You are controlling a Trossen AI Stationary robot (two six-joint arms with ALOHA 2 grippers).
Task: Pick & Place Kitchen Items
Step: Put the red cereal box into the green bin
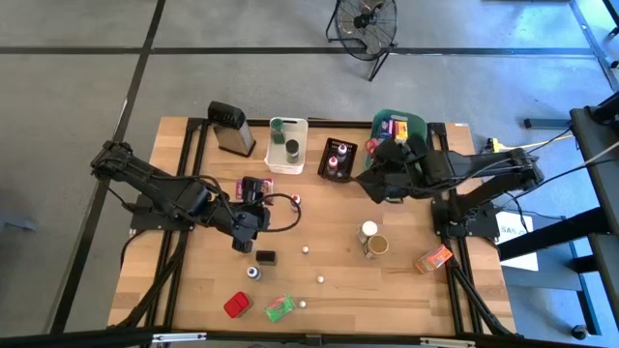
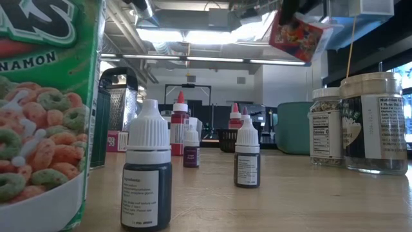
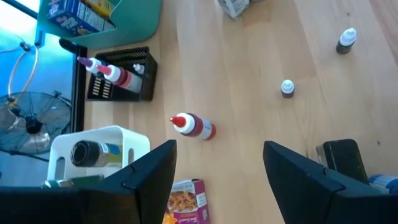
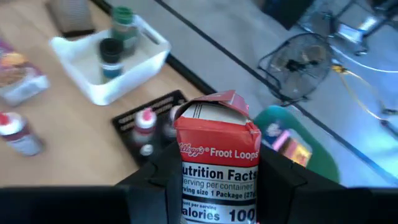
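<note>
My right gripper point(image 1: 379, 182) hangs beside the teal bin point(image 1: 404, 124), shut on a small red Froot Loops box point(image 4: 217, 155). In the low view that box point(image 2: 299, 32) is high above the table. My left gripper point(image 1: 261, 220) is open and well above the table, between a pink packet point(image 3: 186, 199) and a small black item point(image 3: 341, 158). A red-capped bottle point(image 3: 194, 126) stands upright ahead of it. Red point(image 1: 237, 305), green point(image 1: 280, 307) and orange point(image 1: 434, 259) packets are on the table. Two jars point(image 1: 373, 239) and small dropper bottles point(image 2: 147, 171) stand upright. My right gripper pinches the Froot Loops box between its two fingers point(image 4: 277, 180), one on each broad side of the box's lower part point(image 4: 189, 186). The box's opened top point(image 4: 217, 106) points away from the gripper. The box is lifted clear of the table and shows tilted in the low view.
Along the far side stand the grey grater point(image 1: 230, 128), a white bin point(image 1: 287, 145) holding jars, a black bin point(image 1: 338, 159) with red-capped bottles, and the teal bin with packets in it. A green cereal packet point(image 2: 38, 109) looms close in the low view. Bare wood lies mid-table.
</note>
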